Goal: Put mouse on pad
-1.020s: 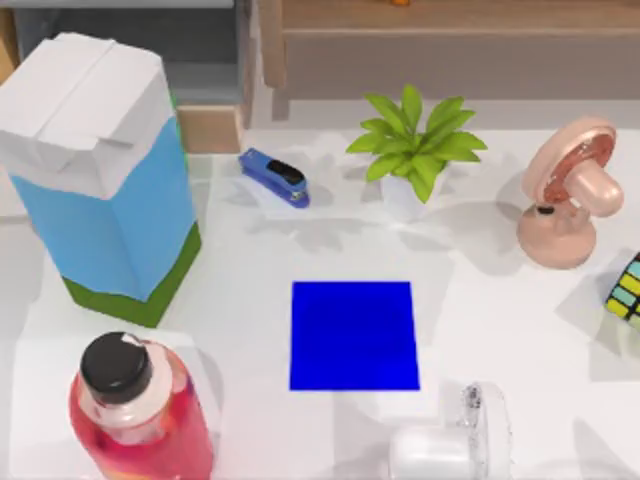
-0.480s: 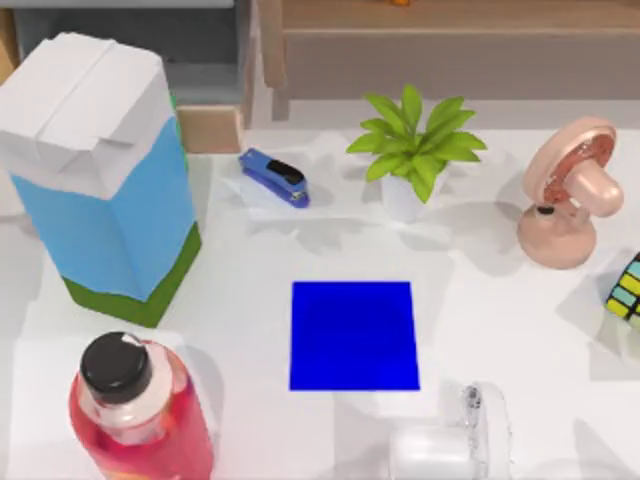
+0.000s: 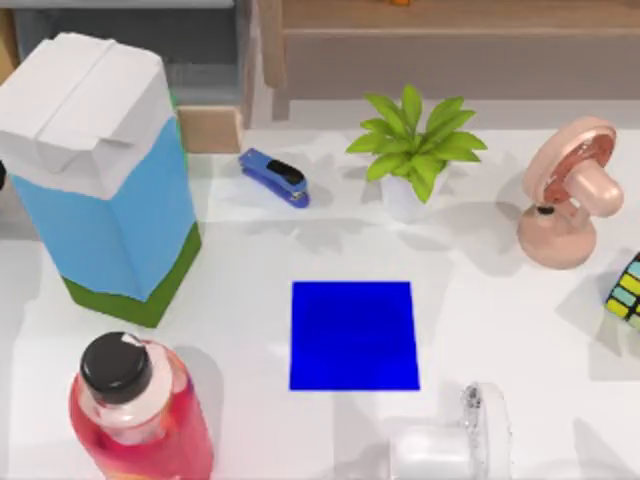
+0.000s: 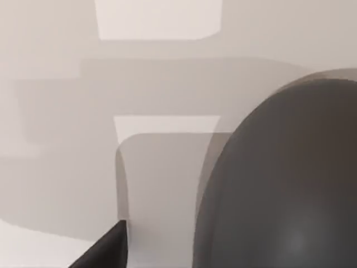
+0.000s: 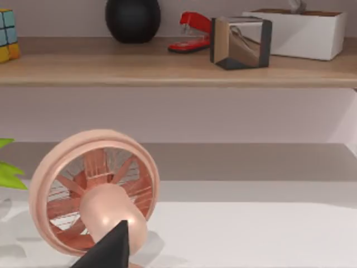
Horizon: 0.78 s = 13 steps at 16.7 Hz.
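Note:
The pad [image 3: 354,335] is a flat bright blue square lying on the white table, front of centre, with nothing on it. In the left wrist view a dark grey rounded body [image 4: 279,184], which looks like the mouse, rests on the table close beside my left gripper [image 4: 109,251]; whether they touch cannot be made out. A small dark piece [image 3: 2,176] shows at the far left edge of the top view, beside the carton. My right gripper [image 5: 111,248] hangs low over the table and faces the pink fan [image 5: 95,192].
A tall blue and white carton [image 3: 100,170] and a red bottle [image 3: 135,410] stand at the left. A blue stapler [image 3: 275,177], potted plant [image 3: 415,145], pink fan [image 3: 565,195], puzzle cube [image 3: 627,287] and a white object [image 3: 445,445] ring the pad.
Shadows on the table's left side have shifted, and a small dark piece has come into the top view at the left edge beside the carton. The pad and other objects have not moved.

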### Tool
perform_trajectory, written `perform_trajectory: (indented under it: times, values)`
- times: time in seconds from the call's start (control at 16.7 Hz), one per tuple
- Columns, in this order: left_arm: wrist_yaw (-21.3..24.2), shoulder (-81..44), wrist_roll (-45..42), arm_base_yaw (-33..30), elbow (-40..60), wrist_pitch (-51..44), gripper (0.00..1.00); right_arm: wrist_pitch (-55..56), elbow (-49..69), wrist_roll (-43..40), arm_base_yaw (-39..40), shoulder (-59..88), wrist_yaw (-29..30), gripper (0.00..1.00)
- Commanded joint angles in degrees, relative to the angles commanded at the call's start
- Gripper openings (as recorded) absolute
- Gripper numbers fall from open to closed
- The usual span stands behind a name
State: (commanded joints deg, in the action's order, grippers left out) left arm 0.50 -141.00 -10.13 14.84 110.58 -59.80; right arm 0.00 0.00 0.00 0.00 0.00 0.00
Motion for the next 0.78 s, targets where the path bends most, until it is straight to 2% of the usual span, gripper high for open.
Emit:
perform_trajectory:
  times: [0.24,0.78]
  values:
    - [0.0,-0.1,0.0,0.0,-0.3,0.4,1.00,0.0,0.0,0.0,0.0,0.0,0.0,1.00]
    - [0.0,-0.1,0.0,0.0,-0.3,0.4,0.32,0.0,0.0,0.0,0.0,0.0,0.0,1.00]
